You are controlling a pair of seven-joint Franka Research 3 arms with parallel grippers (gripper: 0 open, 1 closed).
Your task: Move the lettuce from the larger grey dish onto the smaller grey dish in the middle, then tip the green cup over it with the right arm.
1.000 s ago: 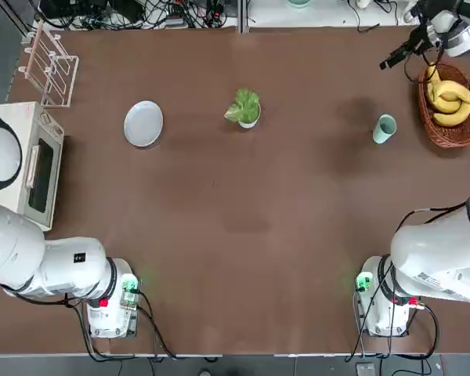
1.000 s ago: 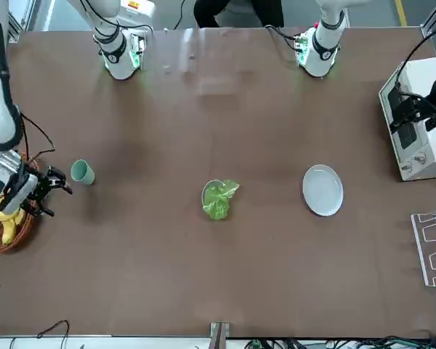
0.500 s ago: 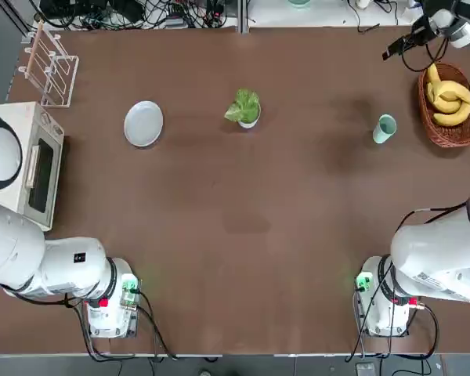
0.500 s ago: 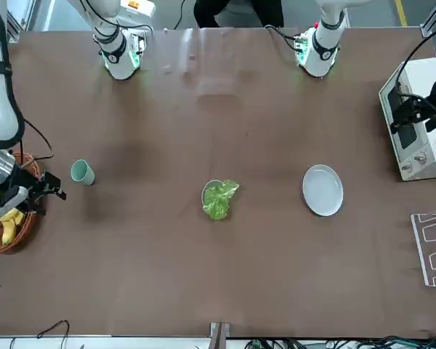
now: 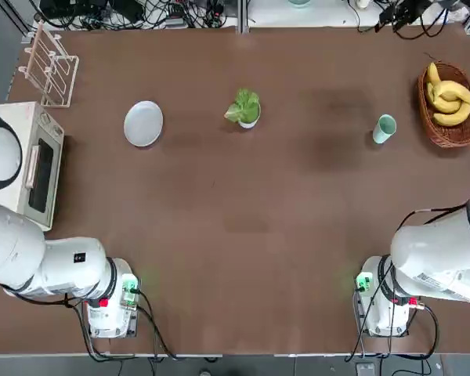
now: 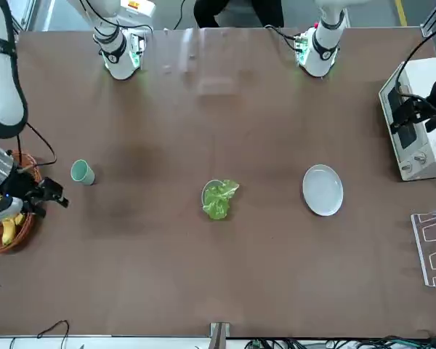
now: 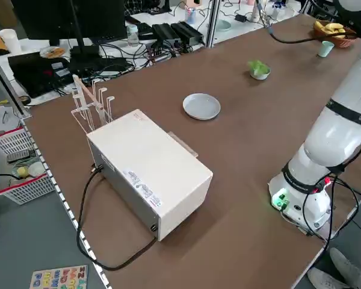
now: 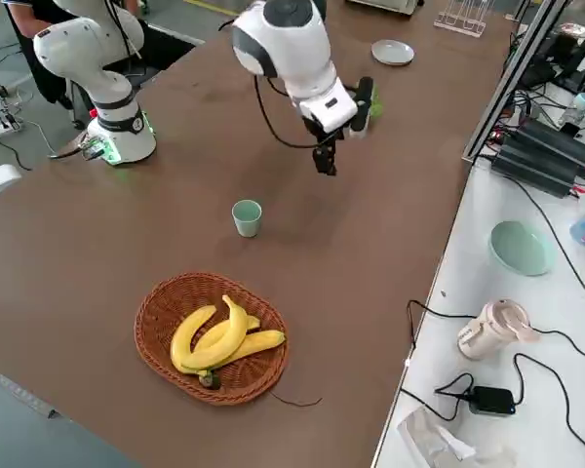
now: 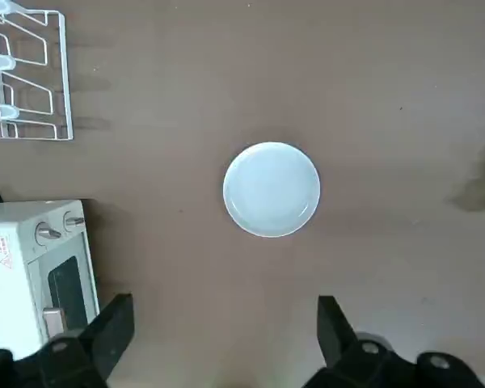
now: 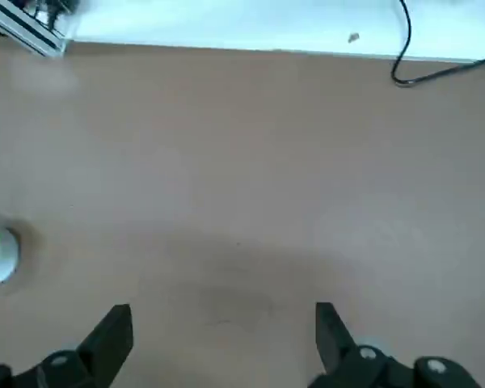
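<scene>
Lettuce (image 5: 243,107) seated in small bowl (image 5: 251,124), apart from plate (image 5: 143,124), apparently already delivered. Right gripper (image 10: 225,327), spread wide and empty beyond upright-looking cup (image 5: 384,128), rising and moving away; left gripper (image 9: 226,323), equally wide, parked plate-side.

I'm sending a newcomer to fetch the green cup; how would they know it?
On the brown table, find the wicker basket of bananas. Just beside it stands the cup: pale mint, handleless, empty, unlike the leaf-filled bowl.
</scene>
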